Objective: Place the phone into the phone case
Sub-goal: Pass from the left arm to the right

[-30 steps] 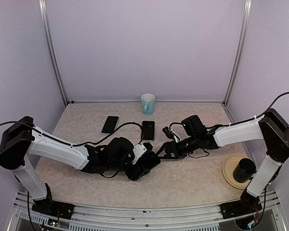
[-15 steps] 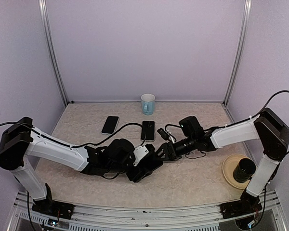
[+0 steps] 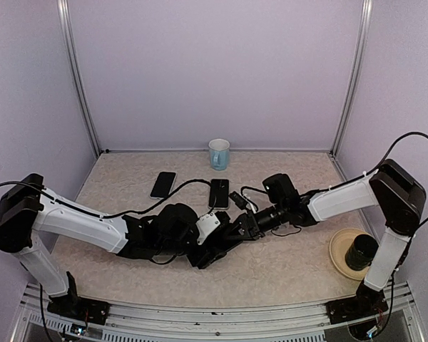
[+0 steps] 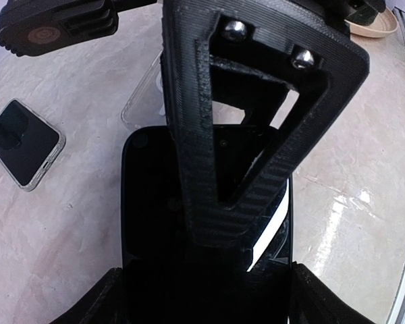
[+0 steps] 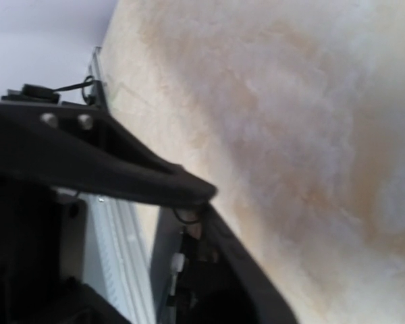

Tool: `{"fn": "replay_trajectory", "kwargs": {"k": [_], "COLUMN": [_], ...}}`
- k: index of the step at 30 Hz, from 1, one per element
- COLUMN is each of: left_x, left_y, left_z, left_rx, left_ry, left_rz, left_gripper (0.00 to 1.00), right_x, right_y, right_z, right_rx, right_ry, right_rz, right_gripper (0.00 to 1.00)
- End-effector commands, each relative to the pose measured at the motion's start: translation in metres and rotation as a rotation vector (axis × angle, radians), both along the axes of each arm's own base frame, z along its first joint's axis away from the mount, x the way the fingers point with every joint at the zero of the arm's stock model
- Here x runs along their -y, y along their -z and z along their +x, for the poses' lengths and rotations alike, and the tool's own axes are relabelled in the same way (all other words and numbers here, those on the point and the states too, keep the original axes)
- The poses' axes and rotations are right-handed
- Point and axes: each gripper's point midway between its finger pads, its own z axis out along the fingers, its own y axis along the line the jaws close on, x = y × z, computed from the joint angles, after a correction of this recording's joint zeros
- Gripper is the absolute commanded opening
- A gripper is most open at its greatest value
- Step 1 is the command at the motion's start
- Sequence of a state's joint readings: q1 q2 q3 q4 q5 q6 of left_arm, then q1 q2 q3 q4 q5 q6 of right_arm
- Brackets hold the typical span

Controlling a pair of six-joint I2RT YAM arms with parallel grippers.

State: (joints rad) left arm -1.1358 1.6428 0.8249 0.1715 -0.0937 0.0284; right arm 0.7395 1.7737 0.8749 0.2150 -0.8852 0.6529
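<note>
Mug (image 3: 219, 153) stands at the back of the table, and I place everything else from it.

- Phone (image 4: 155, 236): black, off the table, well in front of the mug towards the arm bases.
- Left gripper (image 3: 214, 247): jaws set wide, clamped on the phone's near end. My left wrist view shows one finger at each long edge.
- Right gripper (image 3: 241, 226): comes in from the mug's front-right to the phone's far end. One of its fingers (image 4: 256, 135) lies across the phone's face. The other finger is hidden and the right wrist view is blurred and dark, so I cannot tell whether these jaws have a grip.
- Phone case (image 4: 143, 101): clear, at the held phone's far end, by the right gripper.
- Second phone (image 3: 163, 184): flat on the table, front-left of the mug.
- Plate (image 3: 339, 249) carrying a dark cup (image 3: 362, 249): far to the mug's front-right.
</note>
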Motion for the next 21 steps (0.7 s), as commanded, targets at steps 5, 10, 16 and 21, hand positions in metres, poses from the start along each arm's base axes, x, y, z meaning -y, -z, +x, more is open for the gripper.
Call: {"fn": "replay_trajectory", "kwargs": {"k": [5, 10, 16, 21], "left_x": [0.014, 0.013, 0.009, 0.002], "left_y": [-0.036, -0.037, -0.038, -0.043], "left_z": [0.003, 0.003, 0.005, 0.01], "left_rx": [0.06, 0.065, 0.074, 0.084], "left_ry": [0.015, 0.01, -0.011, -0.057], "left_rz": [-0.089, -0.086, -0.084, -0.087], "left_gripper": [0.39, 0.39, 0.49, 0.75], "right_x": [-0.009, -0.008, -0.007, -0.005], "right_y": [-0.011, -0.009, -0.011, -0.021], "right_z": [-0.007, -0.009, -0.011, -0.007], "right_rx": [-0.01, -0.019, -0.026, 0.007], "right_ry": [-0.054, -0.061, -0.064, -0.046], "right_rz": [0.063, 0.064, 0.07, 0.079], "right_gripper": [0.24, 0.08, 0.0, 0.0]}}
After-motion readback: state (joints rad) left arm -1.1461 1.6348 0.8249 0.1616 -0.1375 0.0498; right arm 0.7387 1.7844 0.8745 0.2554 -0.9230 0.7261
